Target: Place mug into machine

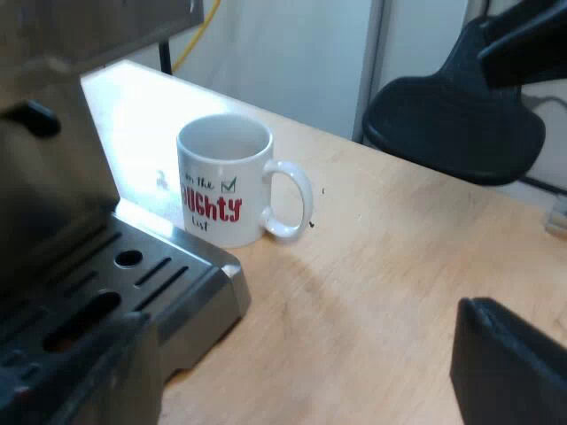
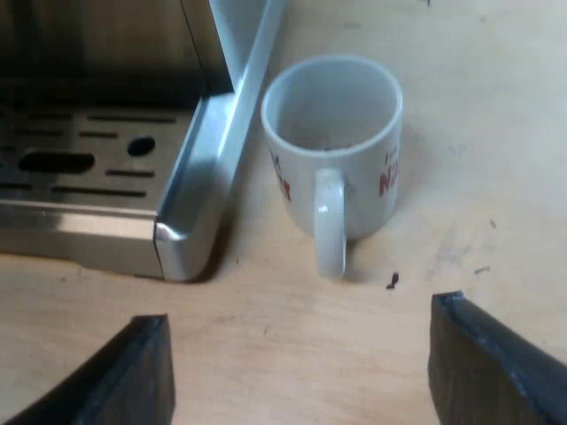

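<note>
The white mug (image 2: 332,133) with red lettering stands upright on the wooden counter (image 2: 266,336), outside the espresso machine (image 2: 106,53) and just beside the raised steel edge of its drip tray (image 2: 190,177). The right end effector (image 2: 301,372) hovers low over the counter with its two black fingers (image 2: 496,363) spread wide and nothing between them. The mug sits ahead of it, roughly on the line between the fingers, and the mug's handle (image 2: 330,221) points back toward that end effector. A small dark crumb (image 2: 392,281) lies on the counter near the foot of the handle. The tray's rounded corner and its steel rim lie between the mug and the slotted grate, which is bare. From the left end effector (image 1: 292,385), released as well with its fingers (image 1: 509,363) apart and gripping nothing, the mug (image 1: 226,181) stands farther ahead on the counter (image 1: 381,292), beyond the corner of the drip tray (image 1: 133,274), with its handle (image 1: 288,199) turned away from the machine (image 1: 44,159). Past the counter's far edge, well apart from the mug, stands a black chair (image 1: 452,124) against a pale wall (image 1: 292,53).
</note>
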